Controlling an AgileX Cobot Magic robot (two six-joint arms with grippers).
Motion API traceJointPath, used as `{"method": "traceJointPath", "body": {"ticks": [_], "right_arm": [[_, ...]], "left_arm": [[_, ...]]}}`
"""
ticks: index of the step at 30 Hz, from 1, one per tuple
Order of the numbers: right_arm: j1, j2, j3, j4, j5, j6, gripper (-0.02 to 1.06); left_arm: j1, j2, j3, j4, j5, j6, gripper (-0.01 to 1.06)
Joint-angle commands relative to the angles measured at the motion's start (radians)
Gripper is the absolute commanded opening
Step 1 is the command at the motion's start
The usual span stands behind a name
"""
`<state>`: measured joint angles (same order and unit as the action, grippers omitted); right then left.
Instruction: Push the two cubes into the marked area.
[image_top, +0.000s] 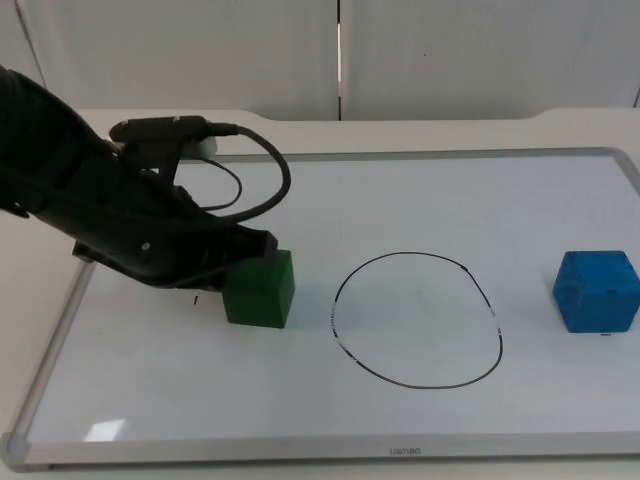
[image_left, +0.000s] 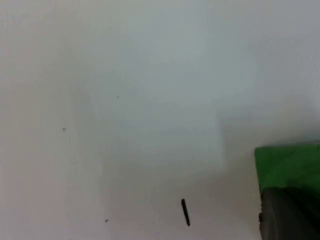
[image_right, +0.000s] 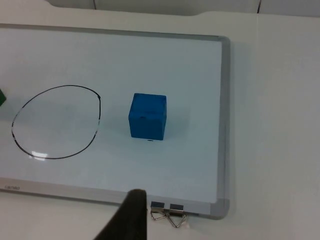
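White tabletop (image_top: 450, 125) reaches back to a grey wall, and on it lies a whiteboard (image_top: 420, 200) with a metal frame. On the board is drawn a black oval (image_top: 417, 319), the marked area.

My left end effector (image_top: 245, 255) is low over the left part of the board, and its tip touches the left side of the green cube (image_top: 261, 290). I cannot tell if its fingers are wide or narrow, because my arm covers them. The green cube stands just outside the oval, on its left side. In my left wrist view I see one edge of this cube (image_left: 287, 167) close to my dark fingertip (image_left: 290, 215), and a short black mark (image_left: 185, 212) on the board beside it.

The blue cube (image_top: 597, 290) stands on the right part of the board, apart from the oval and near the right frame. My right arm waits; its wrist view looks on the blue cube (image_right: 147, 116), and a binder clip (image_right: 167, 212) sits on the frame.
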<state>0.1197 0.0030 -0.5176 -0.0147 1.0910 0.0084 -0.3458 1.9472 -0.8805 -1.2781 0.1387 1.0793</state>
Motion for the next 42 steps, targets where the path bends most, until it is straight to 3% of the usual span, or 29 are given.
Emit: {"method": "traceJointPath", "body": {"ticks": [1, 28, 42], "right_arm": [[-0.004, -0.003, 0.003, -0.003, -0.012, 0.0, 1.05], [-0.004, -0.003, 0.003, -0.003, -0.012, 0.0, 1.05], [-0.004, -0.003, 0.003, -0.006, -0.012, 0.0, 1.05]], "left_arm": [[-0.006, 0.0, -0.008, -0.02, 0.015, -0.004, 0.0], [-0.018, 0.034, -0.014, -0.041, 0.037, -0.004, 0.0], [-0.083, 0.037, -0.014, -0.045, 0.006, 0.008, 0.0]]}}
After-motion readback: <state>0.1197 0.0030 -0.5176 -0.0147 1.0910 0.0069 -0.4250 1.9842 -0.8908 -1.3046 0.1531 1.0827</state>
